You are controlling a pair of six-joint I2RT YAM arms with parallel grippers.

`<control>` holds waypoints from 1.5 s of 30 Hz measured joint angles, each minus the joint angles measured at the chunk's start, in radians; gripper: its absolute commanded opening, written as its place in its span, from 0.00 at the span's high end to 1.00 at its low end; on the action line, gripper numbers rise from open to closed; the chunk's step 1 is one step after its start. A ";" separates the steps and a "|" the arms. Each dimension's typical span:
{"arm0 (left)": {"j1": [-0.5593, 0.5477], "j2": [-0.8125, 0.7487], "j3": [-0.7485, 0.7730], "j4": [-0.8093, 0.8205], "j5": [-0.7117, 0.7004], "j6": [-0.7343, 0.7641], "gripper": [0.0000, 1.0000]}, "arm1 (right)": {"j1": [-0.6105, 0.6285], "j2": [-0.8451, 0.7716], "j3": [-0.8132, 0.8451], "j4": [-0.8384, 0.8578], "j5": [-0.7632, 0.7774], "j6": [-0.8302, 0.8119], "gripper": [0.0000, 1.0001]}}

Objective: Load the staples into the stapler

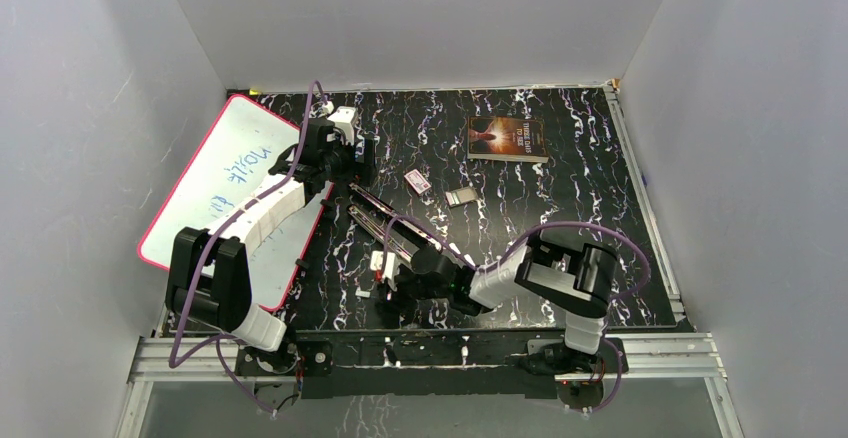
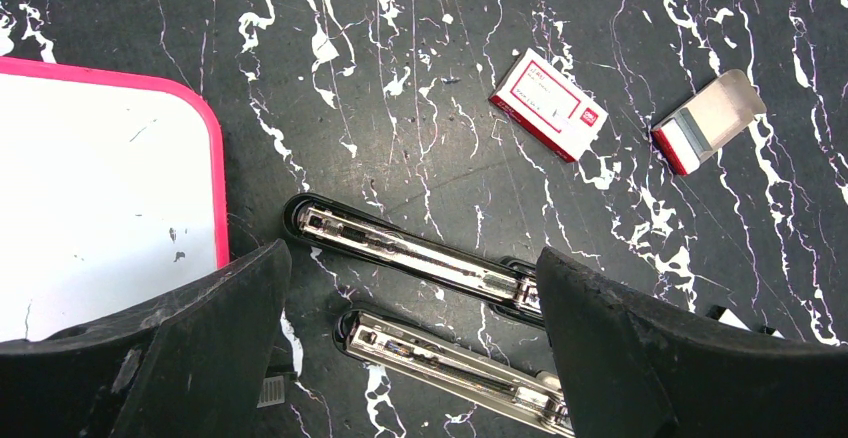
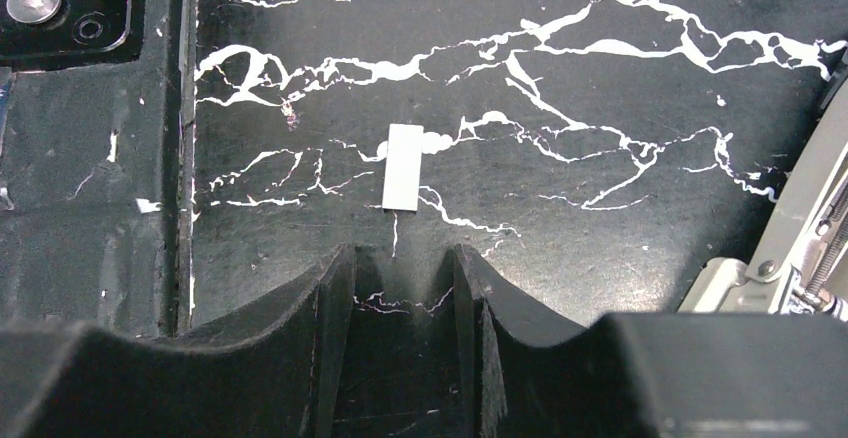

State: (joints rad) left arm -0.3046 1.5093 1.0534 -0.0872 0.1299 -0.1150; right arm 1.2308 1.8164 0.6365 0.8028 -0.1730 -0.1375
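Two staplers lie mid-table, and the left wrist view shows them side by side, the upper one (image 2: 420, 253) and the lower one (image 2: 450, 358), with their metal channels facing up. My left gripper (image 2: 410, 348) hangs above them, open wide and holding nothing. A short silvery-white strip of staples (image 3: 402, 166) lies flat on the table just beyond my right gripper (image 3: 403, 263). That gripper is low near the table's front edge, open with a narrow gap, and nothing sits between its fingers (image 3: 340, 278).
A red-and-white staple box (image 2: 548, 104) and its open tray (image 2: 708, 118) lie beyond the staplers. A pink-rimmed whiteboard (image 1: 235, 188) sits at the left and a book (image 1: 507, 139) at the back. The table's edge plate (image 3: 60, 8) lies nearer me than the strip.
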 measured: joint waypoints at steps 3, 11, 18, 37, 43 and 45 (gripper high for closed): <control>0.000 0.000 0.000 0.000 0.000 0.000 0.08 | -0.001 0.010 0.000 0.020 -0.013 -0.008 0.51; 0.000 0.000 0.000 0.000 -0.003 0.000 0.08 | -0.003 0.032 0.017 0.034 -0.040 -0.024 0.52; 0.000 0.000 0.000 0.000 -0.003 0.000 0.08 | -0.003 0.058 0.054 0.021 -0.056 -0.024 0.54; 0.000 0.000 0.000 0.000 -0.003 0.000 0.08 | -0.002 0.085 0.089 0.009 -0.068 -0.023 0.65; 0.000 0.000 0.000 0.000 -0.004 0.000 0.08 | -0.002 0.090 0.095 0.008 -0.070 -0.023 0.68; 0.000 0.000 0.000 0.000 -0.004 0.000 0.08 | -0.002 0.090 0.095 0.008 -0.070 -0.023 0.69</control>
State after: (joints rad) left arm -0.3046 1.5093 1.0534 -0.0872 0.1261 -0.1146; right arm 1.2289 1.9064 0.7319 0.8108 -0.2428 -0.1604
